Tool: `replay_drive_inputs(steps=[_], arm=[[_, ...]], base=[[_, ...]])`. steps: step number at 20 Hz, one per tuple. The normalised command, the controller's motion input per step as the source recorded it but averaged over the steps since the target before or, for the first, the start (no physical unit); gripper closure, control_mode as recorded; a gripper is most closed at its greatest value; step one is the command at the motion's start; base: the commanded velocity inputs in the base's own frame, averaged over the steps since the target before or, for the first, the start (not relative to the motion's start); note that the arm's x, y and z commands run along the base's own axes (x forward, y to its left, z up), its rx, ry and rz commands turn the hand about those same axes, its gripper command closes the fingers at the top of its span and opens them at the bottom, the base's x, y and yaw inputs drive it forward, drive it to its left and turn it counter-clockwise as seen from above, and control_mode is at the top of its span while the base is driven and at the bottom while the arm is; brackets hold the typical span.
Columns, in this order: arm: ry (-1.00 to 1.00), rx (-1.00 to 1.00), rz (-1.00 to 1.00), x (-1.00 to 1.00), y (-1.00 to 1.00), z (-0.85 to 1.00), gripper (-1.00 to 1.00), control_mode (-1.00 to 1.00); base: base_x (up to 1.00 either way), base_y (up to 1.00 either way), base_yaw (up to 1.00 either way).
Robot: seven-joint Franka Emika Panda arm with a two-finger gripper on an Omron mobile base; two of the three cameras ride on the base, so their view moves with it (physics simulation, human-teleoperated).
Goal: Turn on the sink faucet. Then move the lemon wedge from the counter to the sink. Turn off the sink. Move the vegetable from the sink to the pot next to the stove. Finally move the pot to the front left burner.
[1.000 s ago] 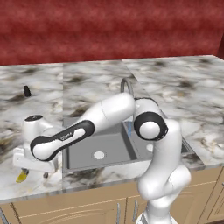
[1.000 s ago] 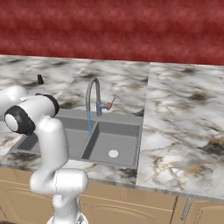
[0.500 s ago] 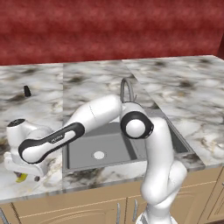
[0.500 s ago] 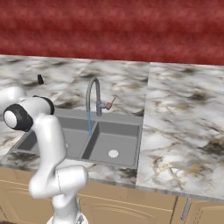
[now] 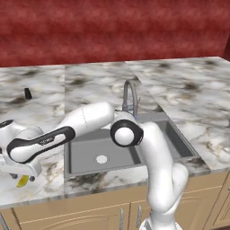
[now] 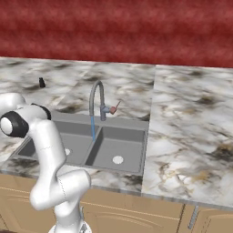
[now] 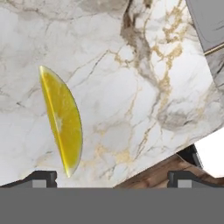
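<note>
— Red wall behind, veined marble counter [image 5: 90, 81] over tan cabinets. Progress?

— Sink faucet [image 6: 96, 98] running, thin blue stream dropping into the sink [image 6: 132, 136], so step one judged done. Now on the lemon wedge [image 7: 61, 120]: lying flat on the counter near the front edge, left of the sink, just beside the hand in the left base view.

— Jaws?

— Spread fully wide, holding nothing, tips low over the marble with the wedge nearer one tip than centred between them. Gripper [image 7: 111, 178] poised above, not yet closed on anything.

— Left to do?

— Grasp and carry the wedge to the sink, shut off the water, move it on to the pot, then pot to the front left burner. Pot and stove out of frame, so nothing to say of them.

— Counts?

— One wedge, one faucet, one sink with two basins, a white drain in each. Also one small black cone [image 5: 28, 93] far back on the counter, well apart from the wedge
</note>
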Motion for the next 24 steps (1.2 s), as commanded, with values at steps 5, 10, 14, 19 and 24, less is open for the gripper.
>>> replay_drive_inputs(steps=[5,10,14,19,24], arm=[[0.00,0.00,0.05,0.21,0.00,-0.35,-1.00,-1.00],[0.00,0.00,0.05,0.32,0.00,-0.25,-1.00,-1.00],[0.00,0.00,0.03,0.27,0.10,-0.24,-1.00,-1.00],[0.00,-0.01,0.00,0.09,0.24,-0.27,-1.00,-1.00],[0.00,-0.01,0.00,0.00,0.25,-0.19,-1.00,-1.00]], base=[[0.00,0.00,0.00],[0.00,0.00,0.00],[0.00,0.00,0.00],[0.00,0.00,0.00],[0.00,0.00,0.00]])
